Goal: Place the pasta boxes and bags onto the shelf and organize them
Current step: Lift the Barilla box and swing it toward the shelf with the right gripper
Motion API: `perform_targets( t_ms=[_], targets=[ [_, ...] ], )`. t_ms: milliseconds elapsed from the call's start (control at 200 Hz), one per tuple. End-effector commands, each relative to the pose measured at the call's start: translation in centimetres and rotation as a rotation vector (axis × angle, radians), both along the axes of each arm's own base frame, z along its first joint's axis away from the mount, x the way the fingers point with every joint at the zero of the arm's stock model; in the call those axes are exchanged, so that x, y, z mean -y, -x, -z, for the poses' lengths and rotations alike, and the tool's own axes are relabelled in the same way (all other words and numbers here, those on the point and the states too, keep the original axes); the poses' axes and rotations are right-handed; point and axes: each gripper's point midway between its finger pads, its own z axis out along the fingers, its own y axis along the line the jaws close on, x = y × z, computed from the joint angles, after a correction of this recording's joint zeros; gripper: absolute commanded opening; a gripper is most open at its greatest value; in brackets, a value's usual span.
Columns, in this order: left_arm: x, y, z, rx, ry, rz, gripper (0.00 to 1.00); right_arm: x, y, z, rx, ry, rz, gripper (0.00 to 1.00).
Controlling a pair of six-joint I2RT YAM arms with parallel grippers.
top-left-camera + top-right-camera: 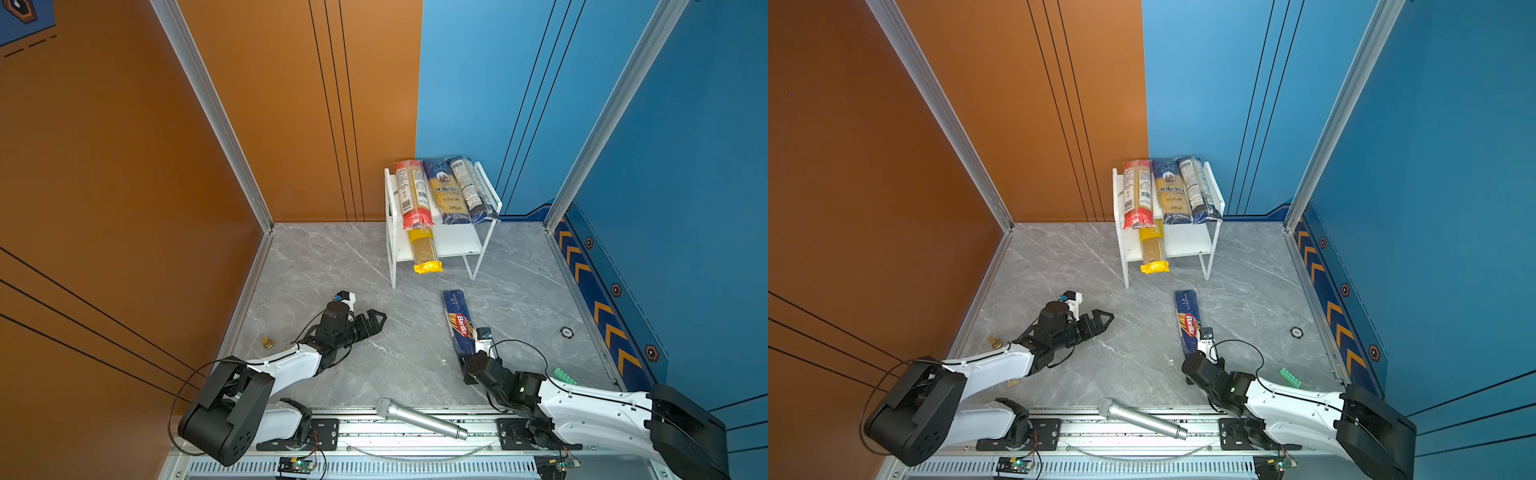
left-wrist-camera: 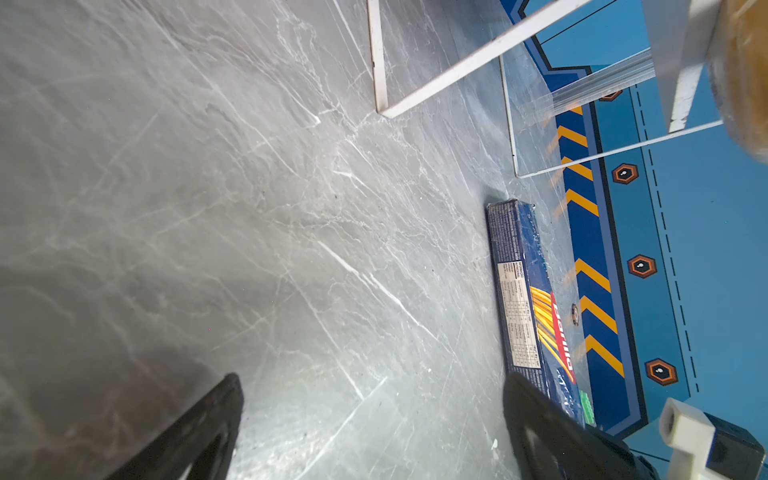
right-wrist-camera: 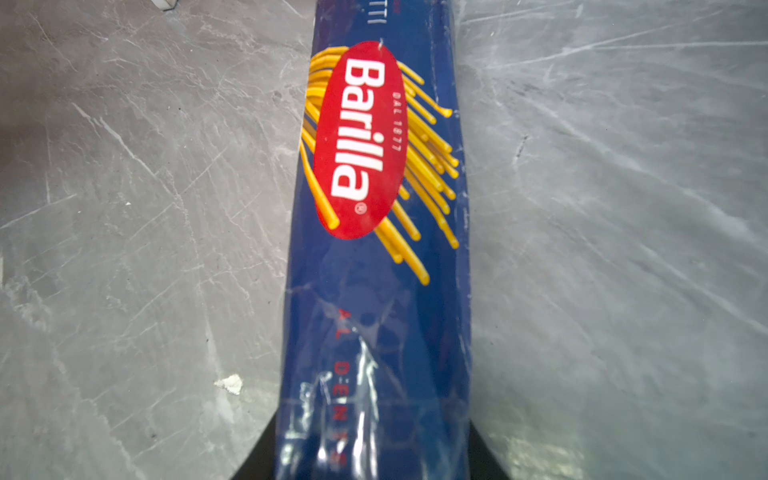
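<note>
Nearest to me, a silver microphone point(image 1: 419, 417) lies across the front rail, no lettering legible on it. On my left, the left end effector point(image 1: 380, 323) hovers over the grey marble tabletop point(image 1: 353, 266) with its fingers spread wide and nothing between them.

On my right, the right end effector point(image 3: 374, 461) pinches the near end of the blue Barilla box point(image 1: 459, 322), a black finger against each long side. The box lies flat on the tabletop, pointing toward the shelf. I read "Barilla" in white on a red oval with "DAL 1877" beside it, "AL DENTE" in red nearer the fingers, and "SPAGHETTI" at the far end.

Farther back stands the shelf point(image 1: 457, 241). The yellow bag point(image 1: 424, 249) lies on its lower board, its near end sticking out past the front edge. On the upper board three packs lie side by side: the red-ended clear bag point(image 1: 411, 195) with a barcode label too small to read, the "ankara" bag point(image 1: 446, 195), and the dark navy bag point(image 1: 471, 189).
</note>
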Motion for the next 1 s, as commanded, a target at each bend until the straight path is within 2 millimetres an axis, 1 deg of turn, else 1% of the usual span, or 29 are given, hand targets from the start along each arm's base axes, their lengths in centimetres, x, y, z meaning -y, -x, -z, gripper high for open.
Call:
perform_targets(
  t_ms=[0, 721, 991],
  targets=[
    [0.7, -0.7, -1.2, 0.03, 0.021, 0.019, 0.98, 1.2, -0.2, -0.6, 0.02, 0.026, 0.029, 0.0],
    [0.7, -0.7, -1.0, 0.027, 0.015, 0.018, 0.98, 0.3, -1.3, -6.9, 0.056, 0.03, -0.025, 0.0],
    [0.7, -0.6, -1.0, 0.027, 0.015, 0.017, 0.98, 0.7, -1.3, -9.0, 0.079, 0.004, -0.013, 0.0]
  ],
)
